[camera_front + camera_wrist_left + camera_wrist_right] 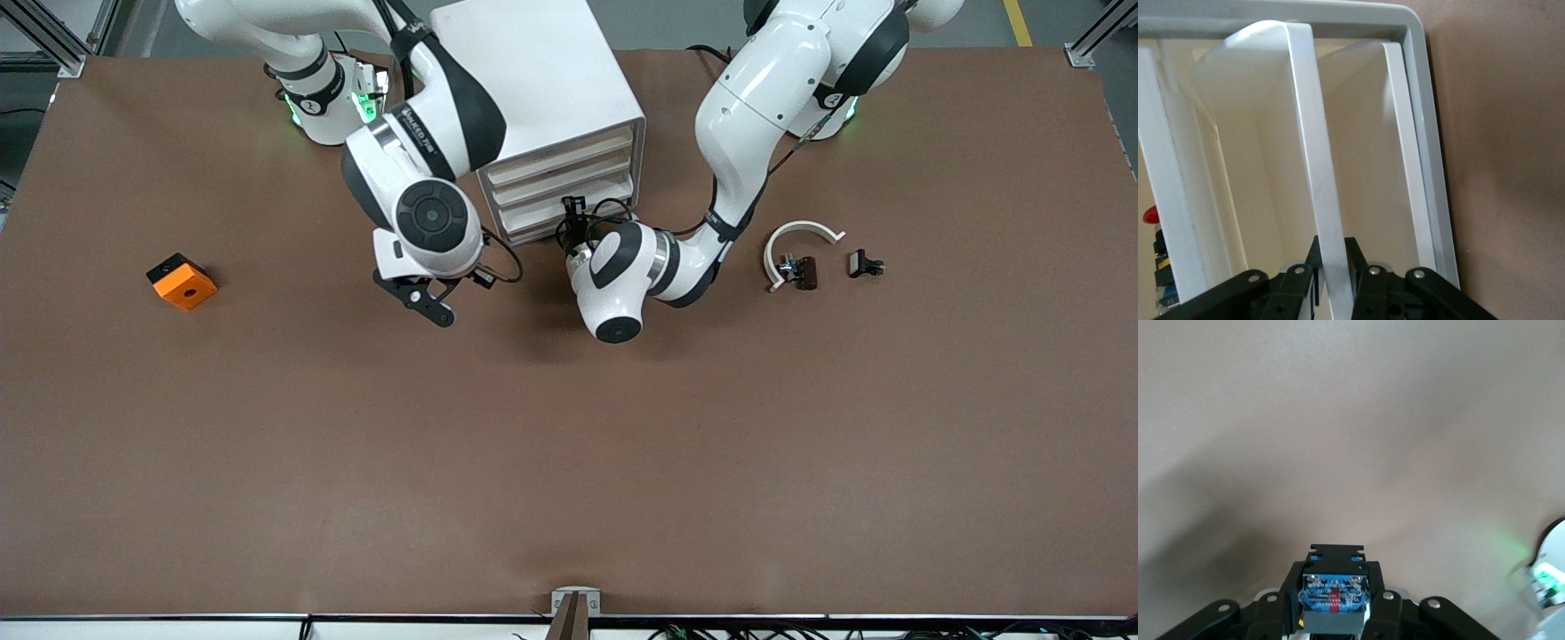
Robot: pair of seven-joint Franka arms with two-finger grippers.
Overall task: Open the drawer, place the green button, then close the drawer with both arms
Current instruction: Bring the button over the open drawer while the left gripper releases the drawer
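The white cabinet [551, 71] stands between the two arm bases. My left gripper [573, 216] is at its front, low down. In the left wrist view my left gripper [1335, 257] is shut on the white front lip [1311, 147] of the drawer [533, 233], the second one from the bottom. Its front sticks out a little past the other drawers. My right gripper [436, 311] hangs over bare table beside the cabinet, toward the right arm's end. In the right wrist view my right gripper [1336, 570] is shut on the button [1335, 603]. Its black-blue body shows; its green cap is hidden.
An orange block with a hole [182, 282] lies toward the right arm's end of the table. A white arc [800, 233] with a black clip [800, 272] and a second black clip [864, 264] lie toward the left arm's end.
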